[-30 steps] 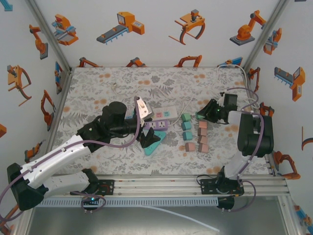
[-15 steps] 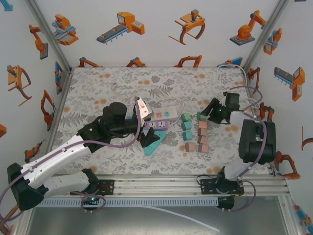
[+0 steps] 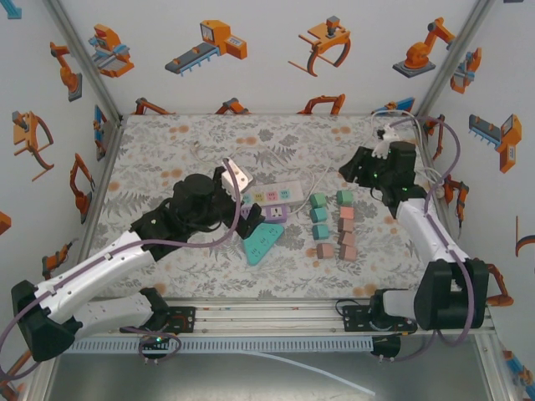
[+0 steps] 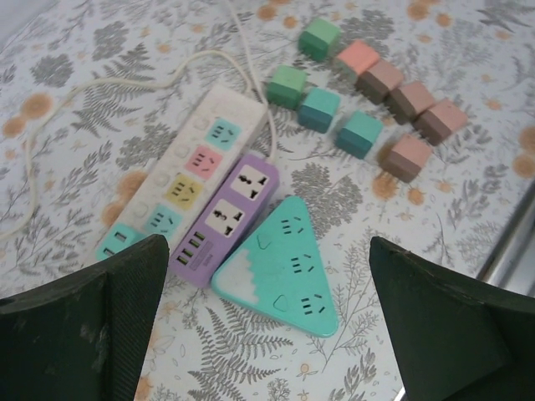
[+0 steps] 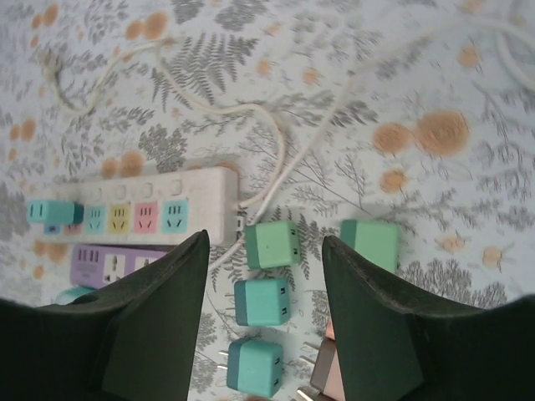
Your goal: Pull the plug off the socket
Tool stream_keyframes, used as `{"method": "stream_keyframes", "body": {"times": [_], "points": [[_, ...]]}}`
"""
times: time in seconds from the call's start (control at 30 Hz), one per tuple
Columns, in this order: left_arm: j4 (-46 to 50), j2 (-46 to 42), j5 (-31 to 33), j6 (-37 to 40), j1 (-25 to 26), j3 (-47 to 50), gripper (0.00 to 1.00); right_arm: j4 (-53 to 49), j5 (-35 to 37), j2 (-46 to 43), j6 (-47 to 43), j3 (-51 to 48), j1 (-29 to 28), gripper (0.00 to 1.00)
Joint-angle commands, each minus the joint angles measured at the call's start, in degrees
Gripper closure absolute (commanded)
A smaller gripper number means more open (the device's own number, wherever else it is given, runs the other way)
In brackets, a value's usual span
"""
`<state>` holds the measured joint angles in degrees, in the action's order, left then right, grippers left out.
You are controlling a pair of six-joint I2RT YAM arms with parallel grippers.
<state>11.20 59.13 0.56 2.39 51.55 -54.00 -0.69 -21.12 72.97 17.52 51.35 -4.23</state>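
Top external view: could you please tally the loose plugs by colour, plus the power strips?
Green or teal loose plugs: 4
Pink or brown loose plugs: 5
Power strips: 3
Total: 12

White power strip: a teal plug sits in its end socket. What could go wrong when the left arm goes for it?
1. Nothing pins the white power strip down, so pulling the teal plug may just drag the whole strip along.
2. The purple strip lies close beside that end, so a finger of the wide-open left gripper could snag or shove it.
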Motion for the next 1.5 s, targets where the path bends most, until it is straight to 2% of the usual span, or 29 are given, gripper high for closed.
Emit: {"method": "stream_keyframes", "body": {"times": [0.0, 0.17, 0.3, 0.4, 0.53, 0.67, 0.77, 0.9, 1.07, 1.27, 1.37, 1.47], "points": [[0.22, -0.15, 4.18, -6.39, -3.32, 1.48, 0.01, 0.02, 0.45, -2.34, -14.43, 3.41, -7.85, 0.47], [1.32, -1.34, 6.85, -12.61, -9.41, 3.55, 0.00, 0.34, 0.85, -1.31, -30.89, 6.32, -19.14, 0.40], [0.22, -2.60, 4.53, -18.01, -16.04, 6.27, 0.00, -6.10, 0.56, 3.85, -40.15, 12.73, -25.49, 0.37], [-0.62, -2.65, 2.71, -21.44, -21.58, 8.03, 0.01, -11.87, -1.21, 8.81, -47.85, 17.56, -28.76, 0.33], [1.55, 0.54, 4.63, -23.13, -27.80, 8.25, 0.02, -15.46, -4.18, 14.86, -55.15, 22.42, -31.65, 0.30], [-0.36, 4.59, -0.28, -26.14, -34.16, 8.64, 0.04, -18.29, -6.61, 21.75, -57.72, 28.46, -33.49, 0.28], [-2.12, 7.86, -2.85, -27.50, -36.90, 8.15, 0.06, -19.53, -8.99, 26.34, -62.47, 31.60, -34.80, 0.27], [-3.24, 12.45, -5.06, -28.62, -38.43, 6.60, 0.10, -18.89, -11.04, 32.34, -65.01, 35.03, -35.91, 0.26], [-6.17, 17.06, -7.27, -29.78, -38.89, 6.05, 0.26, -20.25, -12.73, 39.17, -66.38, 40.61, -37.14, 0.27], [-6.97, 22.16, -7.76, -29.95, -39.07, 4.83, 0.34, -19.31, -13.73, 44.43, -66.87, 43.91, -38.05, 0.28], [-7.76, 25.04, -9.70, -30.48, -39.37, 3.90, 0.36, -18.92, -13.83, 47.28, -66.82, 45.77, -38.05, 0.37], [-8.42, 27.63, -11.78, -31.26, -39.34, 2.89, 0.44, -19.16, -14.32, 50.23, -66.76, 48.17, -38.05, 0.43]]}}
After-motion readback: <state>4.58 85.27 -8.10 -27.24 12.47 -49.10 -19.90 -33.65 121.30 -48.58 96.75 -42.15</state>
